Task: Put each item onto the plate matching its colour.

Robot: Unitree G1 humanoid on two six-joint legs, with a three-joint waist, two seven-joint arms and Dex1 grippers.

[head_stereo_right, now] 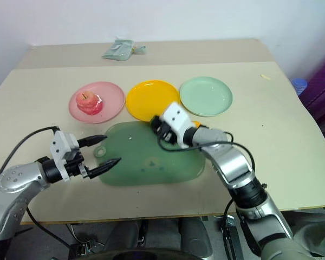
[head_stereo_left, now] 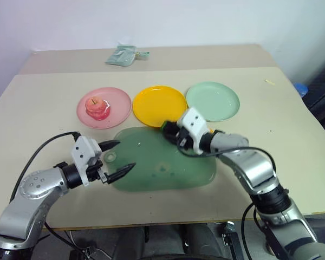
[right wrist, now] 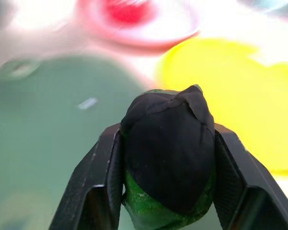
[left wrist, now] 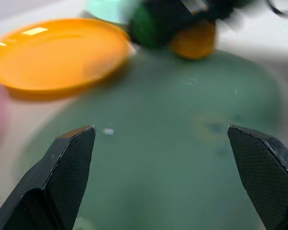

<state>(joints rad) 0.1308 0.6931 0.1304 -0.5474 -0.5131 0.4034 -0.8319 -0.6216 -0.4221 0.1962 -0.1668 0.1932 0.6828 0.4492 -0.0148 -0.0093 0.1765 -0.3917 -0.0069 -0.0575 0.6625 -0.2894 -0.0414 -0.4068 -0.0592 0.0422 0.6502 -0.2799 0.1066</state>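
Note:
My right gripper (head_stereo_left: pixel 168 132) is shut on the dark green-and-black ball (right wrist: pixel 165 143), held just above the far edge of the translucent green board (head_stereo_left: pixel 162 165) by the yellow plate (head_stereo_left: pixel 160 105). The orange-yellow lump (left wrist: pixel 194 40) lies on the board right behind that gripper's wrist. The red-pink apple (head_stereo_left: pixel 97 107) sits on the pink plate (head_stereo_left: pixel 118 102). The pale mint green plate (head_stereo_left: pixel 212 101) is bare. My left gripper (head_stereo_left: pixel 124 155) hangs open over the board's near left edge, holding nothing.
A pale teal cloth (head_stereo_left: pixel 124 55) lies at the back of the table. A blue object (head_stereo_left: pixel 299 88) sits off the table's right edge. Bare tabletop lies to the right of the board and plates.

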